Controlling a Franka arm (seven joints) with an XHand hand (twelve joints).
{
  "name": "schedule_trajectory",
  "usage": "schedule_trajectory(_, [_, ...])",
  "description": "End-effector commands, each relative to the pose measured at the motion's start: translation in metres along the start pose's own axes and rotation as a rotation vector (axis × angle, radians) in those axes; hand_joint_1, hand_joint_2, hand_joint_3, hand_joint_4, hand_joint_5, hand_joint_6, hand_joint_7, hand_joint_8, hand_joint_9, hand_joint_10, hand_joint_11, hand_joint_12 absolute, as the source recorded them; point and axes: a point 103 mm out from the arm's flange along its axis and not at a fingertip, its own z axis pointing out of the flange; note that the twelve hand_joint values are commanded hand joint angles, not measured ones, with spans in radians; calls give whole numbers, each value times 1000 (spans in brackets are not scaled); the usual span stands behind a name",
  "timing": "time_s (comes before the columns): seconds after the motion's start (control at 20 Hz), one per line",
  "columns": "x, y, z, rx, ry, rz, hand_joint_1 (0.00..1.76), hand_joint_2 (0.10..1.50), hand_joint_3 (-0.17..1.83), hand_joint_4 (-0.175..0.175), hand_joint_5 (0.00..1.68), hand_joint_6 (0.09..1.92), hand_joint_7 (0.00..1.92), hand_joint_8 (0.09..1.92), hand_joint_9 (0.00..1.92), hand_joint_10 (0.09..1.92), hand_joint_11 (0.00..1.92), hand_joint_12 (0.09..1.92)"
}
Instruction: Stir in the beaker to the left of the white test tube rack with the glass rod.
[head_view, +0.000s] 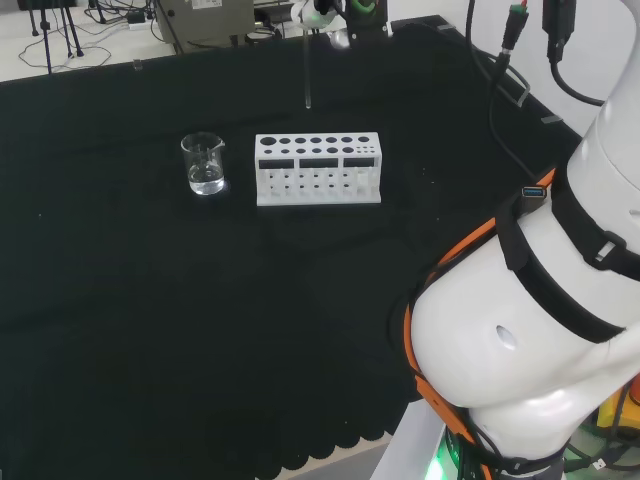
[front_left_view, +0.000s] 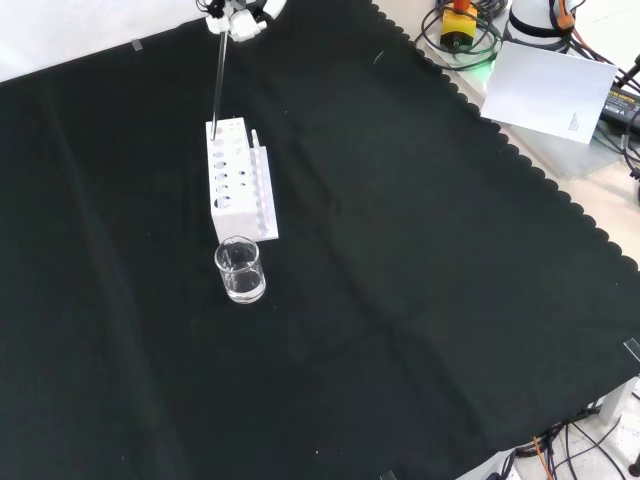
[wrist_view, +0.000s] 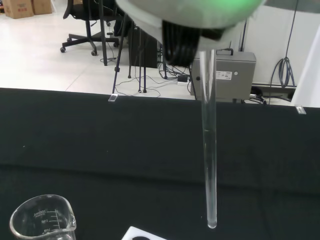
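Clear glass beaker (head_view: 204, 164) stands upright on the cloth toward the bench's far edge in head view, holding a little clear liquid, spout visible. White test tube rack (head_view: 318, 168) sits just beside it, to its right. Glass rod (head_view: 307, 70) hangs vertical above the cloth, behind the rack, tip clear of the beaker.

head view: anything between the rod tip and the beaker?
No object. In the head view the glass rod, held by the hand, hangs behind the test tube rack; bare black cloth separates its tip from the beaker.
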Motion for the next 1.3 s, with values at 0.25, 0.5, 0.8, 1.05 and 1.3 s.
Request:
schedule_trajectory(0.25, [6,5,5,20,11,5,1319,678,645,-175,1201,504,1314,872,1766,613,1267,732])
schedule_trajectory(0.5, [15,9,6,15,25,-41,1319,678,644,-175,1203,500,1315,870,1766,612,1269,732])
schedule_trajectory(0.8, [39,20,5,17,39,-71,1319,680,641,-175,1204,496,1315,869,1766,612,1270,731])
schedule_trajectory(1.05, [60,29,8,10,60,-129,1319,682,637,-175,1205,491,1314,869,1767,611,1270,731])
schedule_trajectory(1.3, [78,35,7,-5,60,-176,1319,685,632,-175,1207,487,1314,867,1767,611,1270,730])
